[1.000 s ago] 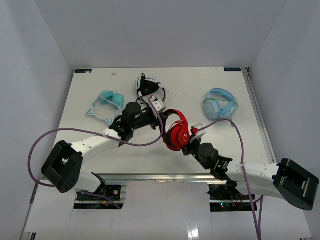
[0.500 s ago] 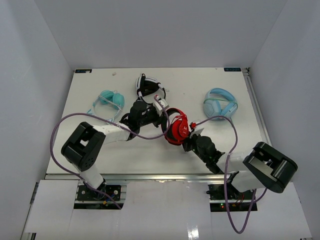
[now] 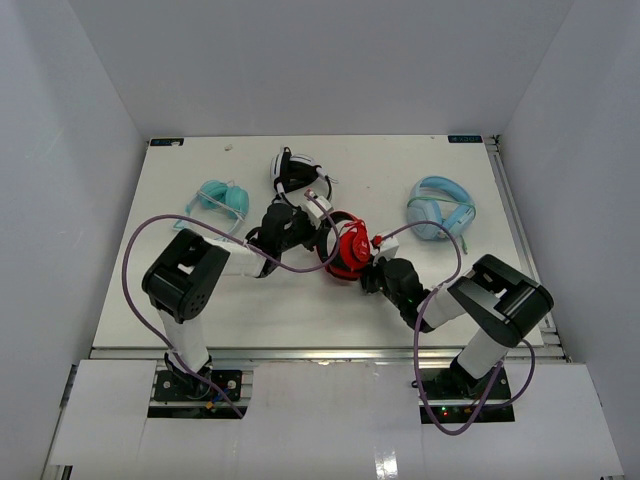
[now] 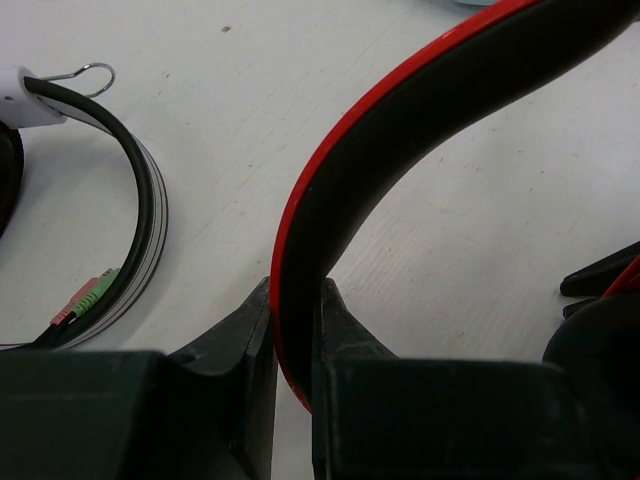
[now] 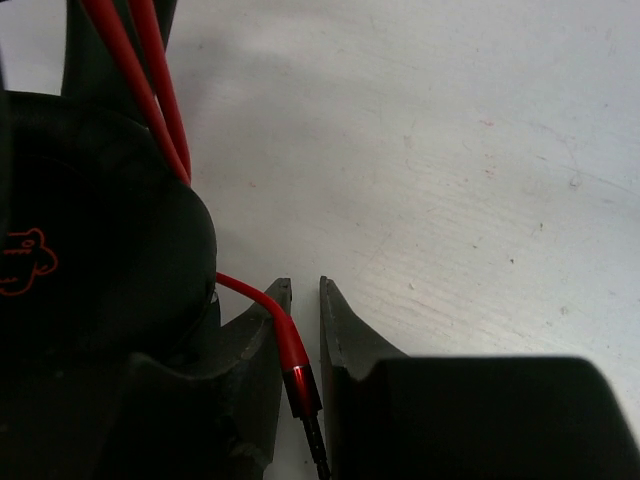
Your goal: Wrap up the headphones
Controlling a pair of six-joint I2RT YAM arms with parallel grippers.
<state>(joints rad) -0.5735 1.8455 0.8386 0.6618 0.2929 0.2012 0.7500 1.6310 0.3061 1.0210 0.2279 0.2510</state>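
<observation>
My left gripper [image 4: 296,300] has its two fingers clamped on the headband [image 4: 400,110] of the red headphones [image 3: 347,247]; the band fills the gap between them completely. My right gripper [image 5: 305,292] has its fingers nearly together, and the thin red cable [image 5: 262,300] passes between them. Its dark plug end [image 5: 305,395] sits in the slot, but it lies loose, as the fingers are opening. Just left of these fingers is the black ear cup [image 5: 90,230], and two more turns of cable run over its top.

The headphones are at the middle of the table [image 3: 300,310], between my two grippers. The black-and-white pair [image 3: 297,170] is just beyond them, and the teal pair [image 3: 222,197] and the light-blue pair [image 3: 440,208] lie well apart on either side.

I think the wrapping is nearly finished: only a short tail is free. The next move asks me to tuck the plug under a turn while the left holds steady.

Compared with one second ago, the headphones sit a little farther from the near edge, and both arms are folded more upright.
</observation>
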